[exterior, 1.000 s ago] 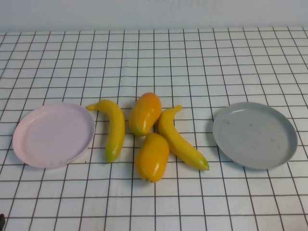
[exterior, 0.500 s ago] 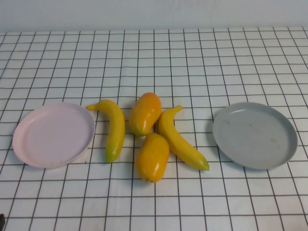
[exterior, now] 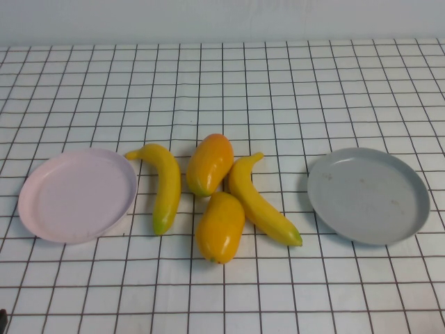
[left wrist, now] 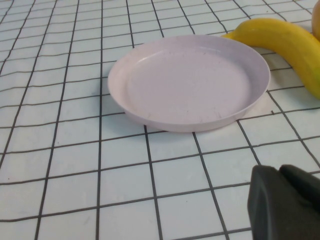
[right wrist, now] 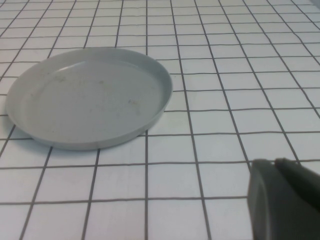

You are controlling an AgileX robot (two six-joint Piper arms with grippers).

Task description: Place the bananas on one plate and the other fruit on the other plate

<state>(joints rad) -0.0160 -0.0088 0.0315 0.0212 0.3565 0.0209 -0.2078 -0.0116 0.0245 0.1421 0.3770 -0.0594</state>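
Two yellow bananas lie mid-table: one (exterior: 164, 186) beside the pink plate (exterior: 76, 195), the other (exterior: 263, 204) nearer the grey plate (exterior: 368, 195). Between them rest two plump orange-yellow fruits, one (exterior: 208, 164) behind the other (exterior: 220, 227). Both plates hold nothing. My left gripper (left wrist: 280, 172) is shut and hovers short of the pink plate (left wrist: 190, 82), with a banana (left wrist: 285, 42) beyond it. My right gripper (right wrist: 274, 164) is shut too, short of the grey plate (right wrist: 90, 95). Only a sliver of my left gripper shows in the high view.
A white cloth with a black grid (exterior: 222, 83) covers the whole table. A pale wall runs along the far edge.
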